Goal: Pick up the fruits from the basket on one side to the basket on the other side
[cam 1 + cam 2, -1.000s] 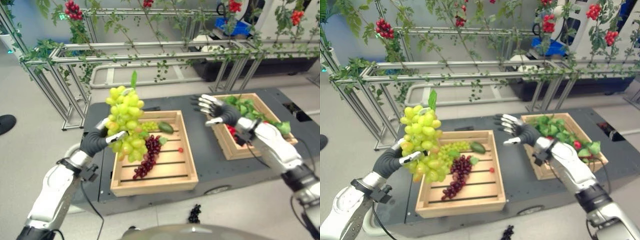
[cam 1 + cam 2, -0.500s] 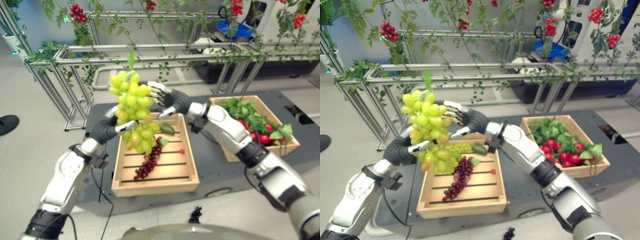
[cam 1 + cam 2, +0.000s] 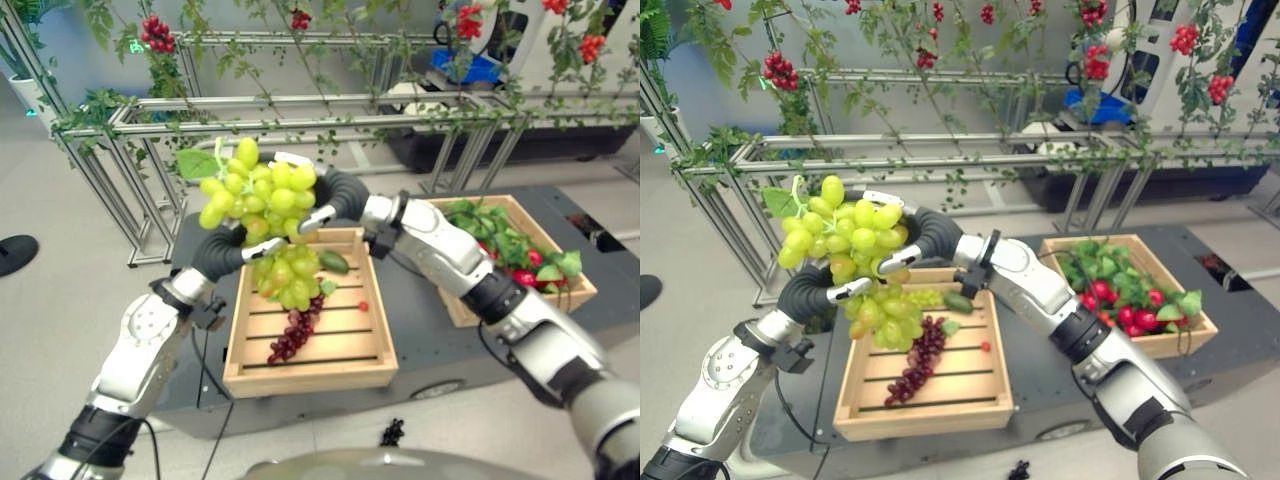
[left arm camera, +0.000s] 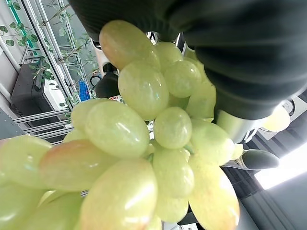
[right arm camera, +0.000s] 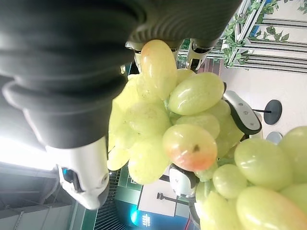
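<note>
Item: green grape bunch [image 3: 262,205], held in the air above the rear-left corner of the near crate [image 3: 305,372], its long axis slanted, leaf and stem end up and to the robot's left, loose tail hanging toward the crate. Left hand [image 3: 243,249]: fingers curled round the bunch's lower middle from below. Right hand [image 3: 308,213]: pressed to the bunch's right flank, fingers curling onto it; how firm its hold is cannot be told. Both hands touch the fruit. Destination: far crate [image 3: 572,291], on the robot's right, holding red fruit and leaves, so the right arm is the nearer carrier. Left in the near crate: 1 dark grape bunch [image 3: 295,331], 1 avocado [image 3: 334,262], 1 green grape bunch, 1 small red fruit.
</note>
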Robot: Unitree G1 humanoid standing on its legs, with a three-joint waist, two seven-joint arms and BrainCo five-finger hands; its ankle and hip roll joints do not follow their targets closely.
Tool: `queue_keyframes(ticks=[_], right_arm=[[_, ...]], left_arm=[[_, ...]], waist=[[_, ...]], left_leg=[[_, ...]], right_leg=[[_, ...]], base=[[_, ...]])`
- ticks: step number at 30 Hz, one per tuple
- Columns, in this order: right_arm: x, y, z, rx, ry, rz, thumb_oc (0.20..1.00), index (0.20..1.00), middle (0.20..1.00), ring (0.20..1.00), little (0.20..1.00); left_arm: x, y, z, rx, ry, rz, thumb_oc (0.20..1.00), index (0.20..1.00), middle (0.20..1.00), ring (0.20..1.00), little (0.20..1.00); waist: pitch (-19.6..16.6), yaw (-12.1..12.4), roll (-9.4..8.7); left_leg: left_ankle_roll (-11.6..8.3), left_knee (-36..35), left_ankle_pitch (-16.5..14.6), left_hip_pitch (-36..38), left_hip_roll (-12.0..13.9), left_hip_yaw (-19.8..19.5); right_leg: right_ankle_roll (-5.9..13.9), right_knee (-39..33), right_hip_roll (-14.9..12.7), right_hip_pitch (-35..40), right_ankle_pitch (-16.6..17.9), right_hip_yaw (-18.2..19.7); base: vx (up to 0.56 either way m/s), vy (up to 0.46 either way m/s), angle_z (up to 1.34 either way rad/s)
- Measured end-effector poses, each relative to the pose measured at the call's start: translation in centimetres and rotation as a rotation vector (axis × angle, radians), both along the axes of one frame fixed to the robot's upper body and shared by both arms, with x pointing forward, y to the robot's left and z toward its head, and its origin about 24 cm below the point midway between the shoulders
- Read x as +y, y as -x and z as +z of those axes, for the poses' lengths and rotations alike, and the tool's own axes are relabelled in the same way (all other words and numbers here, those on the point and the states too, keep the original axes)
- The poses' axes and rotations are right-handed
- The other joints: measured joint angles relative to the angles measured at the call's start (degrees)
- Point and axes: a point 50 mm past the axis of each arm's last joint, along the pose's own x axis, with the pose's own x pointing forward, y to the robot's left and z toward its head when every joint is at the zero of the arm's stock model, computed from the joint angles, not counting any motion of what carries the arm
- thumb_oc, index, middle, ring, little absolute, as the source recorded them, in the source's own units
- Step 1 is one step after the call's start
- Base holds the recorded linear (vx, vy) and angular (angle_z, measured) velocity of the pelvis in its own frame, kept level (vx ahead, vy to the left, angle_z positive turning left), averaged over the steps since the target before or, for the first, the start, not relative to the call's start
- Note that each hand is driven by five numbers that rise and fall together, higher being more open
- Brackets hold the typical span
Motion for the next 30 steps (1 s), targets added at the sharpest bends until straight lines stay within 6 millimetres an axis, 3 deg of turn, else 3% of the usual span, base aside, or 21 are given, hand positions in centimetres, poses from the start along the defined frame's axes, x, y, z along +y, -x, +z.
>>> queue_keyframes(ticks=[6, 7, 8, 9, 30], right_arm=[[0.0, 0.0, 0.0, 0.001, 0.002, 0.003, 1.000, 1.000, 1.000, 1.000, 1.000], [0.0, 0.0, 0.0, 0.001, 0.003, 0.003, 0.853, 0.853, 0.853, 0.853, 0.853], [0.0, 0.0, 0.0, 0.002, 0.002, 0.004, 0.316, 0.316, 0.316, 0.316, 0.316], [0.1, 0.0, 0.0, 0.002, 0.000, 0.006, 0.200, 0.200, 0.200, 0.200, 0.200], [0.6, 0.0, -0.3, 0.026, -0.019, 0.008, 0.200, 0.200, 0.200, 0.200, 0.200]], left_arm=[[0.0, 0.0, 0.0, 0.000, -0.002, -0.002, 0.200, 0.200, 0.200, 0.200, 0.200], [0.0, 0.0, 0.0, 0.000, -0.002, -0.002, 0.200, 0.200, 0.200, 0.200, 0.200], [0.0, 0.0, 0.0, 0.000, -0.002, -0.003, 0.200, 0.200, 0.200, 0.200, 0.200], [0.0, 0.0, 0.0, 0.000, -0.002, -0.003, 0.200, 0.200, 0.200, 0.200, 0.200], [-1.1, 0.3, -0.5, 0.000, -0.042, -0.058, 0.200, 0.200, 0.200, 0.200, 0.200]], waist=[[-0.2, 0.0, 0.13], [-0.2, -0.1, 0.13], [-0.2, -0.1, 0.13], [-0.2, -0.1, 0.14], [-0.3, -0.2, 0.14]], left_leg=[[0.00, -0.1, 0.0, 0.5, 0.0, 0.5], [0.00, -0.1, 0.0, 0.7, 0.0, 0.5], [0.00, -0.2, 0.0, 0.7, 0.0, 0.5], [-0.01, -0.2, 0.0, 0.7, 0.0, 0.5], [-0.01, -0.2, 0.0, 0.8, 0.0, 0.6]], right_leg=[[-0.01, 0.0, 0.0, 0.1, 0.0, 0.5], [-0.01, 0.0, 0.0, 0.2, 0.0, 0.5], [-0.01, 0.0, 0.0, 0.3, 0.0, 0.5], [-0.01, 0.0, 0.0, 0.3, 0.0, 0.5], [-0.03, 0.0, 0.0, 0.1, 0.0, 0.9]], base=[[-0.01, -0.002, -0.04], [0.00, 0.000, 0.00], [0.00, 0.000, 0.00], [0.00, 0.000, 0.00], [0.00, 0.000, 0.00]])
